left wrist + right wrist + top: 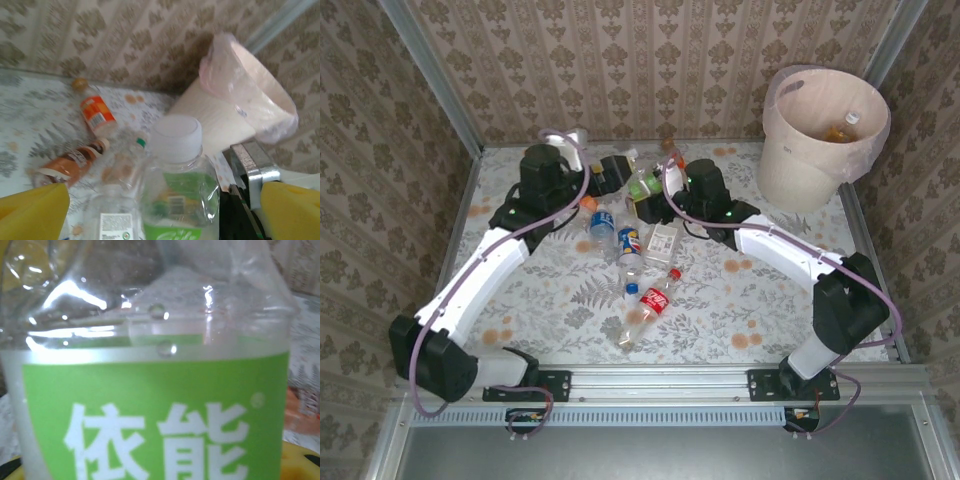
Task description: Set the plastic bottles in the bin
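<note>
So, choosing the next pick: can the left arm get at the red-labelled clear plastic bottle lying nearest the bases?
Probably yes: nothing covers the red-labelled clear plastic bottle, and the left hand is open.

Table (750, 290): top covered with a pale sheet printed with grey ferns and orange blossoms.

Far right corner: bin (802, 180) standing upright on the sheet, clear liner folded over its rim.

Centre: bottles lying on their sides in a loose cluster.
- Red-labelled bottle (657, 296), red cap.
- Clear bottle (630, 322), blue cap, just beside it on the left.
- Two blue-labelled bottles (629, 241) beyond these.
- White-labelled bottle (663, 240) just right of those.

Far side: orange-labelled bottle (96, 111) and brown bottle (70, 166), both lying down.
</note>
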`<state>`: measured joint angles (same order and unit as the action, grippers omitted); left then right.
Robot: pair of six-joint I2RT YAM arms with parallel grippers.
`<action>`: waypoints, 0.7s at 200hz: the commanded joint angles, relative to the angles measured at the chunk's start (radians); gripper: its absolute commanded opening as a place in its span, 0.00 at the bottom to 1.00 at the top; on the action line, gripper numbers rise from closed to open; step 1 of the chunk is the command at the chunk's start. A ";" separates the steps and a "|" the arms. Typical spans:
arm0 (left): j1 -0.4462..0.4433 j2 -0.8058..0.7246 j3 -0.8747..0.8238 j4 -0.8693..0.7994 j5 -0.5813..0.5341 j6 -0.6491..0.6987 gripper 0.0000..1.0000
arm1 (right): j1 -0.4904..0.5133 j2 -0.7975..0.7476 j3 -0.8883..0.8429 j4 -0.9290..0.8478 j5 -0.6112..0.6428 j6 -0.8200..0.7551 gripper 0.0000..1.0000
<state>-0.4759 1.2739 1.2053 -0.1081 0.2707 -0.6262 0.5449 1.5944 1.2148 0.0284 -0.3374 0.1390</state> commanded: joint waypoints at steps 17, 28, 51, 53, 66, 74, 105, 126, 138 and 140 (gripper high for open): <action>0.044 -0.104 -0.082 -0.070 -0.346 -0.083 1.00 | -0.080 -0.087 0.109 -0.244 0.208 -0.110 0.41; 0.053 -0.118 -0.093 -0.121 -0.420 -0.109 1.00 | -0.122 -0.095 0.146 -0.287 0.243 -0.124 0.41; 0.087 -0.154 -0.161 -0.117 -0.450 -0.139 1.00 | -0.220 -0.106 0.243 -0.343 0.303 -0.131 0.39; 0.091 -0.158 -0.169 -0.112 -0.451 -0.143 1.00 | -0.229 -0.106 0.252 -0.346 0.312 -0.131 0.38; 0.116 -0.185 -0.219 -0.087 -0.452 -0.171 1.00 | -0.284 -0.098 0.309 -0.349 0.375 -0.132 0.38; 0.131 -0.204 -0.251 -0.074 -0.453 -0.190 1.00 | -0.321 -0.088 0.342 -0.346 0.407 -0.128 0.38; 0.200 -0.268 -0.343 -0.067 -0.445 -0.292 1.00 | -0.458 -0.034 0.439 -0.302 0.462 -0.087 0.39; 0.226 -0.307 -0.382 -0.067 -0.427 -0.315 1.00 | -0.551 0.018 0.496 -0.272 0.481 -0.024 0.39; 0.231 -0.323 -0.396 -0.068 -0.427 -0.320 1.00 | -0.592 0.069 0.547 -0.288 0.489 0.009 0.40; 0.234 -0.325 -0.399 -0.069 -0.427 -0.321 1.00 | -0.598 0.077 0.559 -0.294 0.492 0.015 0.39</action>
<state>-0.2569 0.9924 0.8284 -0.1902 -0.1482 -0.8925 0.0097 1.5810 1.6890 -0.2588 0.0902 0.0734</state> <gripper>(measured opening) 0.999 0.543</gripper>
